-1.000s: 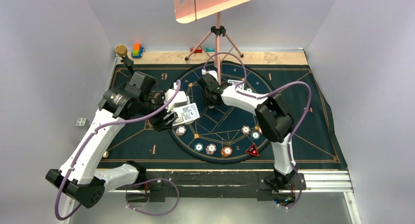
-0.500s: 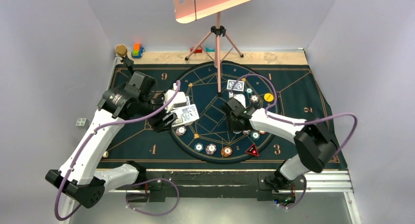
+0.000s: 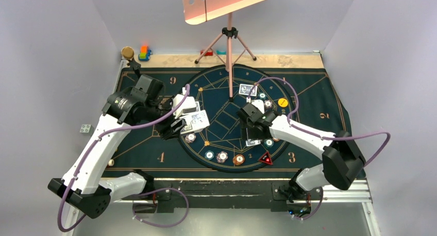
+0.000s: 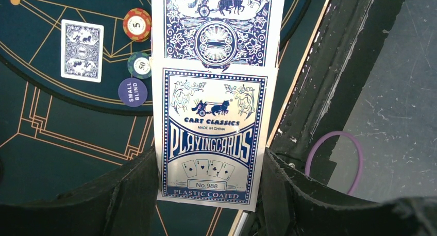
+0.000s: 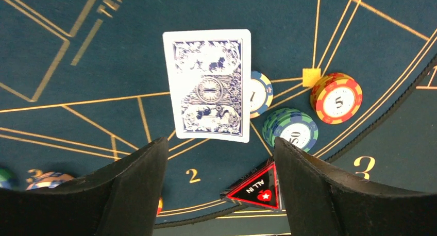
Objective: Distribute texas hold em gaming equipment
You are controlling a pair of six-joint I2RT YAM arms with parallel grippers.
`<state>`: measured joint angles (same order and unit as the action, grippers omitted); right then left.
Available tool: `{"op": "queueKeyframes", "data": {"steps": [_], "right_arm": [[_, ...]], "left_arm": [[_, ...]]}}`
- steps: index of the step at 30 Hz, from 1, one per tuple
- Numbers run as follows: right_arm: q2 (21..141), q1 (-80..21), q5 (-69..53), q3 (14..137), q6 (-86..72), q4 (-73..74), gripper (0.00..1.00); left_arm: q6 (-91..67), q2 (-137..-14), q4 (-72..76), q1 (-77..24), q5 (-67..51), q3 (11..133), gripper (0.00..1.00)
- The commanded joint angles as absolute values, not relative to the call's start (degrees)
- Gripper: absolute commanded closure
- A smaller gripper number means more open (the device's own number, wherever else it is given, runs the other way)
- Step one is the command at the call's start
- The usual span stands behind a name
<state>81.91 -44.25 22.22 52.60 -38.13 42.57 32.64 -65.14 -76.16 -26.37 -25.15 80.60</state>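
The dark gold-lined mat [image 3: 314, 86] is spread under both arms. The left gripper [image 4: 208, 161] is clamped on a blue-and-white card pack [image 4: 211, 138], which is held upright between the two fingers and reaches out beyond their tips. A blue card back [image 4: 219, 24] is seen sticking out past the pack's far end.

The right gripper [image 5: 220, 146] is held wide above the mat, and nothing is gripped between its jaws. A single playing card [image 5: 208, 84] is laid face down just ahead of the jaw tips, closer to the left finger. Its right edge covers part of a white-and-blue chip [image 5: 262, 94].

A red-black triangular marker [image 5: 256, 189] is seen between the jaws, just beside the right finger. A green-and-blue chip [image 5: 290, 129] is placed just ahead of the right fingertip, and a red-and-yellow chip [image 5: 336, 98] lies beyond it, further to the right.

Ahead and left of the left gripper's jaws, another face-down card [image 4: 82, 50] and a dark-blue disc [image 4: 133, 91] are found on the mat.
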Motion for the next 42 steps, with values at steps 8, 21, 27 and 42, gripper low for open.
{"op": "queueKeyframes", "data": {"steps": [8,21,27,42], "right_arm": [[67.44,-43.59,10.73,64.17,-32.26,37.05,0.20],[73.71,-42.36,-18.40,74.79,-32.11,22.72,0.02],[81.91,-42.36,-26.31,79.78,-31.40,20.51,0.02],[86.52,-40.35,-31.72,77.75,-31.86,19.67,0.11]], "left_arm": [[34.26,-64.86,-72.11,-26.06,-26.13,78.18,1.00],[33.59,-66.27,-65.23,-26.10,-25.92,76.95,1.00],[33.35,-66.74,-64.32,-26.10,-25.58,77.82,1.00],[31.94,-66.57,-63.56,-26.10,-25.70,78.40,1.00]]}}
